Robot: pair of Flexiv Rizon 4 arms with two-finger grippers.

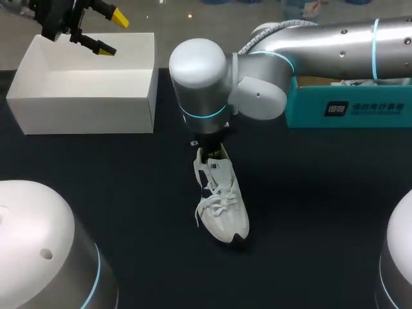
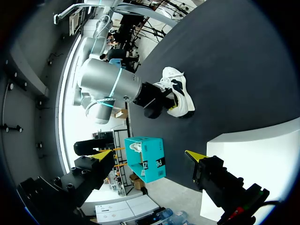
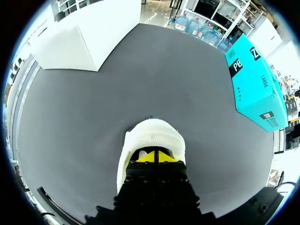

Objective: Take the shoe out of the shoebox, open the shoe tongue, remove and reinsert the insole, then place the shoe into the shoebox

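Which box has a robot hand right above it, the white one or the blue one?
The white box: the left hand hangs open over its far edge. The teal box has no hand above it.

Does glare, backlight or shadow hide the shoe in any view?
Head view: shoe evenly lit, no glare, heel hidden by the right arm. Left wrist view: strong white backlight behind that arm, shoe readable. Right wrist view: right gripper covers the shoe's opening.

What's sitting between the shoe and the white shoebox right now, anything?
Nothing. In the head view only bare black table lies between the shoe and the shoebox.
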